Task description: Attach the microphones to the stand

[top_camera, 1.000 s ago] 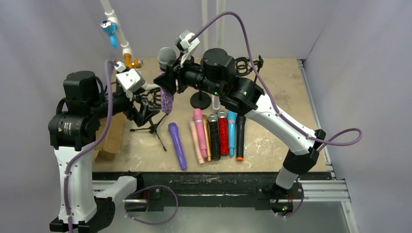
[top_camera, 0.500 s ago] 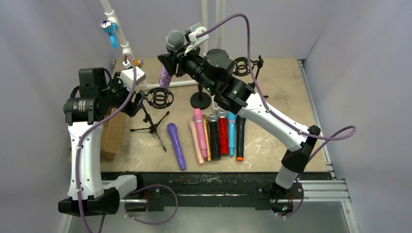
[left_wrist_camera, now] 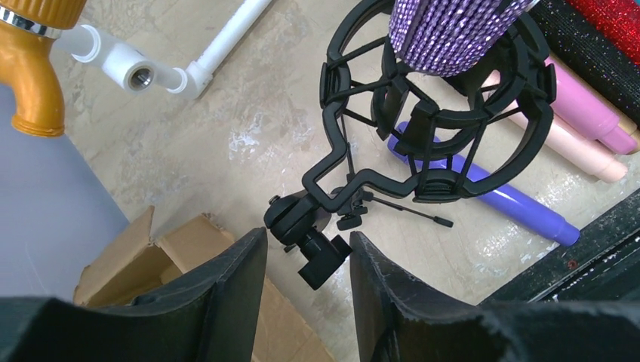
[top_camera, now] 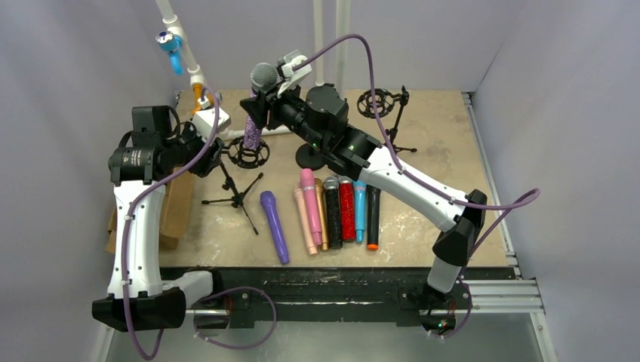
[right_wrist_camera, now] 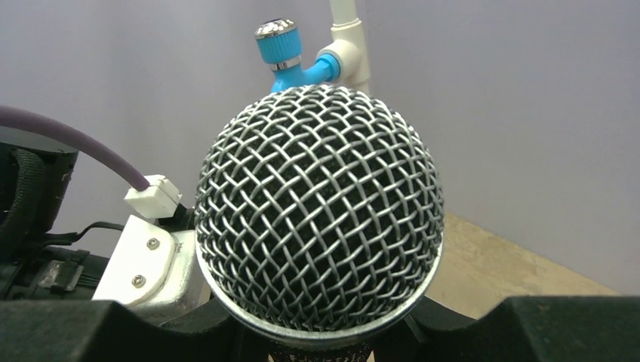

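Purple glitter is what my right gripper (top_camera: 259,105) is closed around. It holds the purple glitter microphone (top_camera: 253,130) upright, just under its grey mesh head (right_wrist_camera: 321,219), which fills the right wrist view. The microphone's lower end is still above the black ring cradle (left_wrist_camera: 453,118) of the tripod stand (top_camera: 234,194). In the left wrist view the glitter barrel's lower end shows whole in front of the cradle and no bands cross before it.

My left gripper (left_wrist_camera: 307,237) is at the top of that stand, its fingers (left_wrist_camera: 226,294) part way apart with the stand's swivel joint (left_wrist_camera: 321,260) between them. Whether the pads press on the joint I cannot tell.

The other microphones lie flat on the table (top_camera: 438,128), near the stand's feet. A purple one (top_camera: 275,225) lies alone. Beside it is a close row of peach (top_camera: 305,220), pink (top_camera: 309,194), gold (top_camera: 321,219), black (top_camera: 333,215), red glitter (top_camera: 347,211) and blue (top_camera: 360,207), then one more black with an orange end (top_camera: 373,217).

A cardboard box (top_camera: 175,211) sits at the table's left edge with its flaps open; what it holds I cannot see. A second ring cradle (top_camera: 376,100) stands on its own stand at the back right.
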You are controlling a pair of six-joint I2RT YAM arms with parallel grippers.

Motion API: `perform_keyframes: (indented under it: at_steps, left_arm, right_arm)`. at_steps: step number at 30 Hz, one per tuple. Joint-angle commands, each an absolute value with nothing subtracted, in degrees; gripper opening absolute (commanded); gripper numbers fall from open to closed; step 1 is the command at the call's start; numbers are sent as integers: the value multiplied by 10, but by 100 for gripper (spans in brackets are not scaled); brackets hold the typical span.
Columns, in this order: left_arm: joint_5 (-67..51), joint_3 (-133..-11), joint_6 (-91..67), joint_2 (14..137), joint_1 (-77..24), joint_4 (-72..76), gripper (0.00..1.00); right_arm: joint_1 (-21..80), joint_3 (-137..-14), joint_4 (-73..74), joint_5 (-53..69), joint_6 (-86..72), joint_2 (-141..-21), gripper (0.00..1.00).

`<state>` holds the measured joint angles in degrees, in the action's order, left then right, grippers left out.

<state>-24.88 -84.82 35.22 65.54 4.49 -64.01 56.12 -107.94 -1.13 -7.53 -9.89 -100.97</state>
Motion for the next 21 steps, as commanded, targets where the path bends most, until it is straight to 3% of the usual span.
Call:
perform_keyframes:
  at_steps: [1,16,21]
  left_arm:
    - [-254,-845,358,660,49,-614,42]
    - [-255,-834,349,668,48,-601,39]
    - [-248,-823,342,660,49,-573,52]
  right_arm:
    - [561,-1060,-43,-74,-110,-975,2]
    - [560,-1099,19,9,-86,-1004,2]
    - [560,-1131,50,38,-74,-1021,2]
